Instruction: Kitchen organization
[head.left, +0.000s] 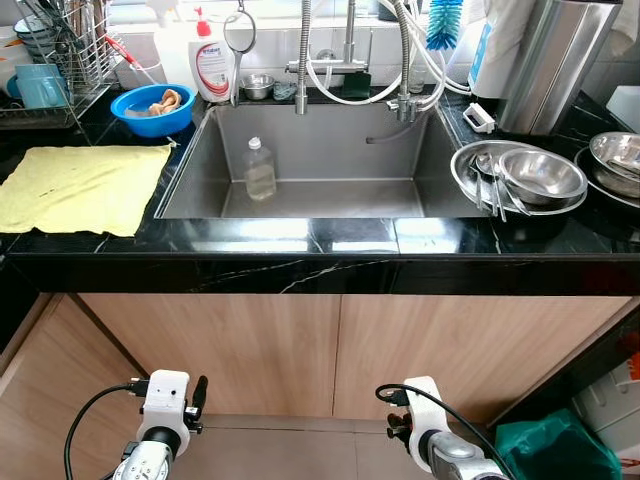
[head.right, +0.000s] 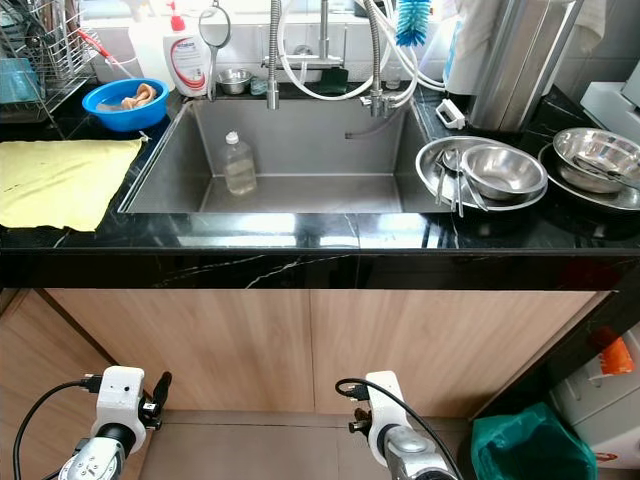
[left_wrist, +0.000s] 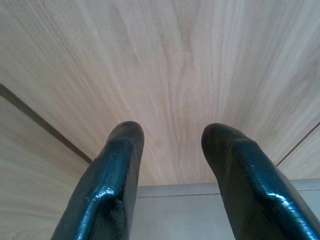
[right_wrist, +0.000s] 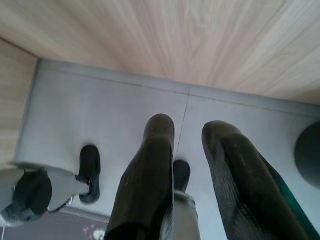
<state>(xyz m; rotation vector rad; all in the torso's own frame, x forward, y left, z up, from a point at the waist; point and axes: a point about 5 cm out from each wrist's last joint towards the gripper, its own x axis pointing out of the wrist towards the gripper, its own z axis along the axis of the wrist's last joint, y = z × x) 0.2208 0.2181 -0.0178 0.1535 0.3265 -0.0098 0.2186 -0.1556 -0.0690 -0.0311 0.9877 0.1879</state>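
Both my arms hang low by the cabinet doors (head.left: 300, 350). Left gripper (left_wrist: 172, 145) and right gripper (right_wrist: 187, 150) both parted, holding nothing. Plastic bottle (head.left: 260, 170) stands upright in the sink (head.left: 320, 200), far and above, left of centre; left arm nearer.

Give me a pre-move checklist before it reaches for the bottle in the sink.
1. Left hand free: ok, fingers apart, nothing between them, facing the wooden cabinet door.
2. Right hand free: ok, fingers apart, holding nothing, pointed at the floor.
3. Both arms low, below the black countertop: ok.
4. Clear bottle upright in the sink: ok, standing apart from the walls.
5. Bottle cap on: ok, white cap visible.
6. Space around the bottle: ok, hoses hang toward the sink's right side, away from it.
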